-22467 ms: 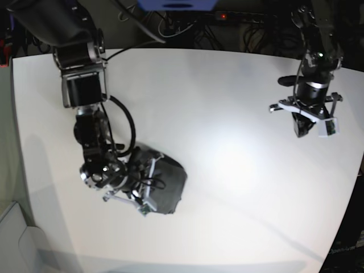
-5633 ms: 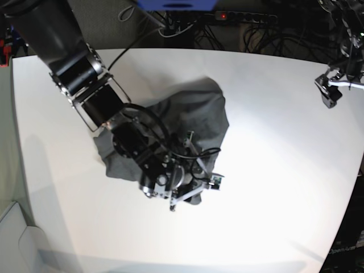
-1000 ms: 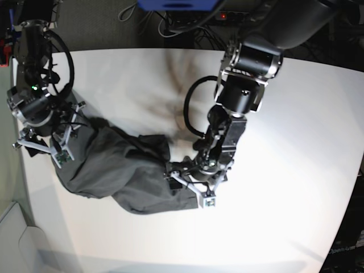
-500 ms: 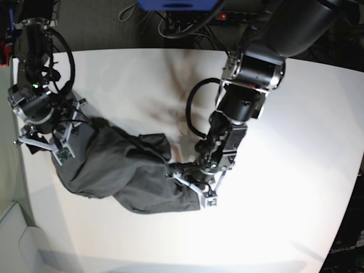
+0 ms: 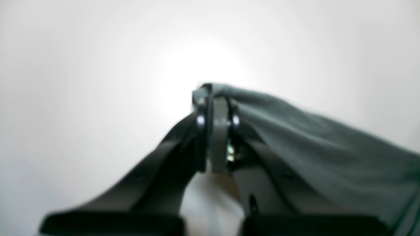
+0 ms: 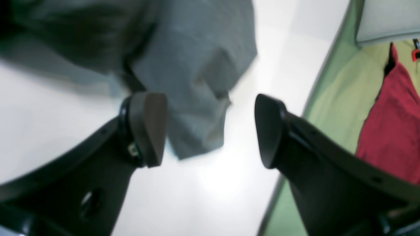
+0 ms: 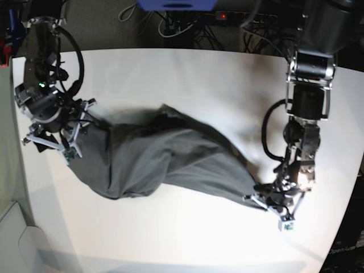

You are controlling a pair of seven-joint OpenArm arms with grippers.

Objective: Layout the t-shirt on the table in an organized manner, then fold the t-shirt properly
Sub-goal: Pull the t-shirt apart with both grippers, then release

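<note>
Dark charcoal-grey cloth t-shirt (image 7: 165, 156), soft and creased, stretched in a long rumpled band across the smooth white bench (image 7: 187, 85), one end by the bench's side edge, the other drawn to a narrow point. Left tool (image 5: 215, 111) pressed together, pinching a fold of that point. Right tool (image 6: 210, 127) spread wide, nothing between the pads, hovering over the shirt's opposite hem.

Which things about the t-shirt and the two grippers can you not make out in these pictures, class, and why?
- T-shirt, base view: sleeves and neck lost in bunched folds.
- Left gripper, left wrist view: blurred; which part of the shirt it pinches is unclear.
- Right gripper, right wrist view: open; blur hides whether its fingers touch the cloth.
- Table, base view: near edge cut off.
</note>
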